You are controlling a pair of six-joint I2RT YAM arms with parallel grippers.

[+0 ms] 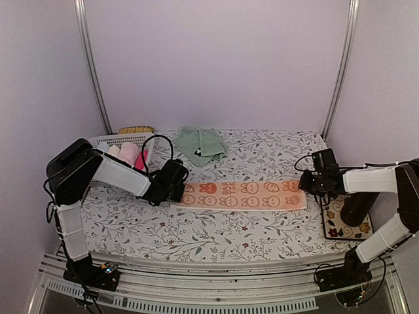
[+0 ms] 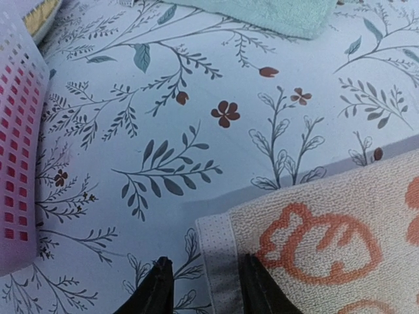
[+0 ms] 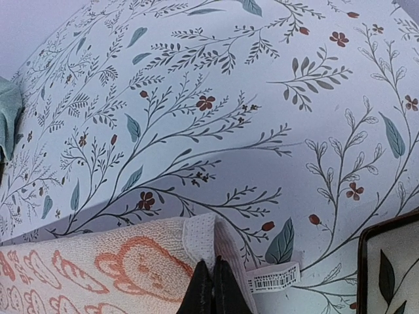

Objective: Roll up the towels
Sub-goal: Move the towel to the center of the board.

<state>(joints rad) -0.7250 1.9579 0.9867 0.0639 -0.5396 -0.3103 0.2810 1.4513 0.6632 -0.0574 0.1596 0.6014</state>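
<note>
So, the left gripper (image 2: 208,291) has its jaws partly open with one finger on each side of the pale hem at the left end of the orange towel (image 2: 314,242). They have not closed on the cloth and hold nothing. The right gripper (image 3: 213,288) has its jaws pressed tight together right at the hem of the same towel's right end, next to a small white tag (image 3: 275,278). Whether any cloth is pinched between them I cannot tell.

Between the two grippers the orange towel lies flat across the middle of the table (image 1: 216,235), folded into one long narrow strip. No turn of a roll shows at either end.

The green towel (image 1: 201,145) sits well apart at the back of the table in a loose, crumpled heap, neither spread out nor folded. At the back left, a white basket (image 1: 108,139) holds what look like pink and pale rolls of cloth.

My reading is that the work on these two towels is at an early stage. The orange one looks ready for rolling, but the rolling itself is not yet begun. The green one needs everything: flattening, folding and rolling
</note>
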